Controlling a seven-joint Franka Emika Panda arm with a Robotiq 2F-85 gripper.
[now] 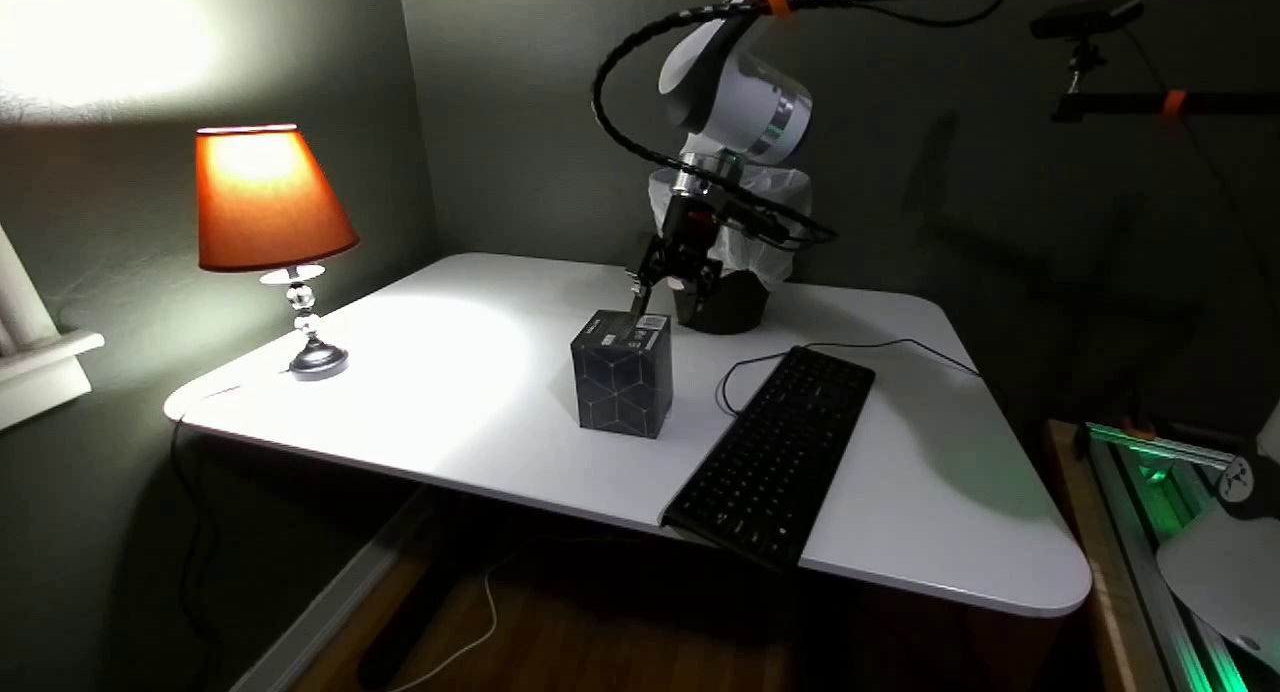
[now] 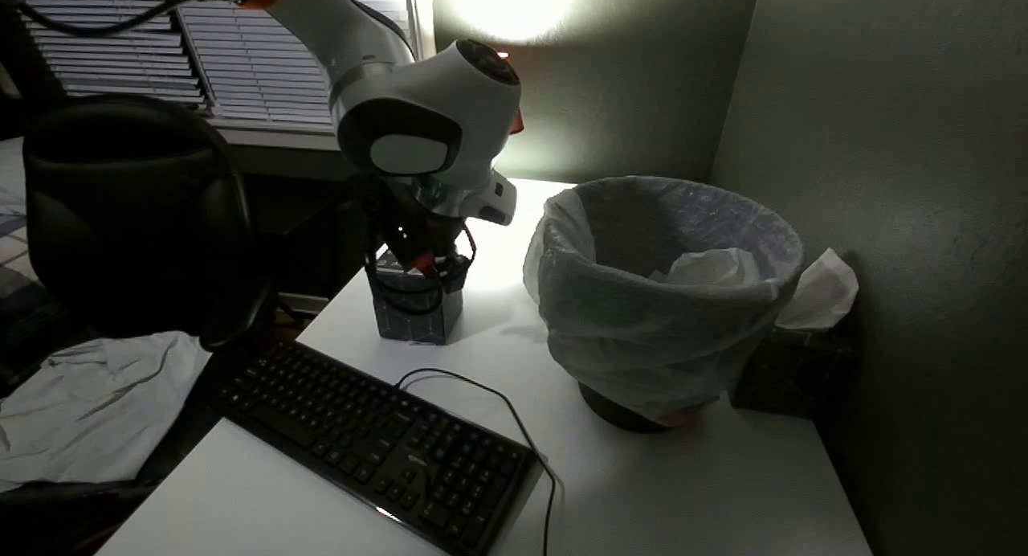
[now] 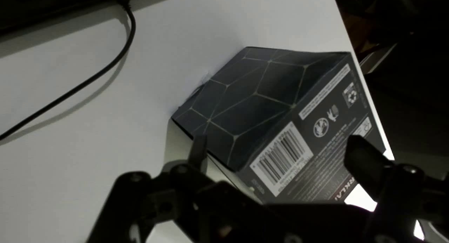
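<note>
Start at the clock's centre with the dark box (image 1: 622, 382), standing square on the surface (image 1: 480, 412) and leaning on nothing, a steady stance by the look of it. Notice in the wrist view the barcode (image 3: 282, 158) uppermost, hinting at a bottom side turned up. Find the jaws just past twelve o'clock from the box in an exterior view, close by its top, spread apart and gripping nothing; cannot tell whether touching the cardboard. Credit the box's stance, then, to the surface alone. Look to four o'clock in that view for the keyboard (image 1: 770, 452), laid aslant with an end jutting over the edge, perhaps to leave room beside the box. Past the jaws, toward one o'clock in that view, see the bin (image 1: 740, 307), lined with a bag (image 2: 642, 331) folded over the rim, presumably against slipping down. Make out a tissue box (image 2: 795, 371) at four o'clock from the bin in an exterior view, near the wall (image 2: 899, 178), likely out of the way. Farthest out, at ten o'clock from the box, meet the lamp (image 1: 270, 207), standing near the edge, apparently so placed as to light the surface.
</note>
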